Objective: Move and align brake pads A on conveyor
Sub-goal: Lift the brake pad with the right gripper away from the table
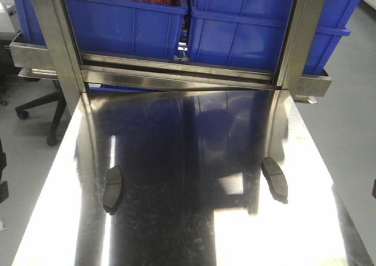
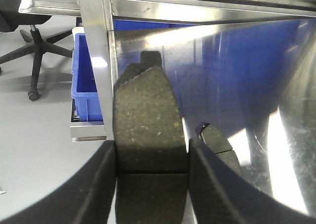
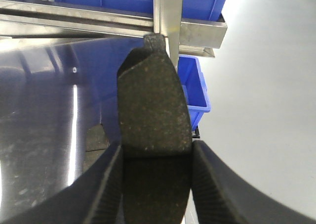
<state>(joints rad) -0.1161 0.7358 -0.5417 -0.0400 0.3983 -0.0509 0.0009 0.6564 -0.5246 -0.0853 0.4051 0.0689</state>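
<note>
The stainless-steel table [image 1: 176, 242] runs from the near edge of the front view to a rack rail [image 1: 176, 73] at the far end, where a left upright [image 1: 59, 37] and a right upright [image 1: 301, 37] stand by its far corners. Grey floor [image 1: 352, 137] lies beyond both long edges, with an office chair [image 1: 38, 110] at the far left. The middle of the table is open between the left table pad [image 1: 113, 189] and the right table pad [image 1: 275, 179]. They lie well apart, each nearer its own long edge, though inside it. The blue bins [image 1: 123, 25] on the rack are cut off at the top, and their mirror image with glare streaks makes the steel hard to read. The left gripper [image 2: 151, 152] has its jaws pressed against the long sides of the left-held pad [image 2: 148, 110], whose near end leaves the frame. The right gripper [image 3: 156, 152] clamps the right-held pad [image 3: 153, 95] likewise. Beside each, partly behind a finger, sits a dark grooved shape [image 2: 217, 142] or dark patch [image 3: 96, 137]; pad or reflection, I cannot tell. The held pads are dark grey, speckled and rough-faced, gently curved oblongs with a small tab at the far end. A thin groove crosses the left one.
</note>
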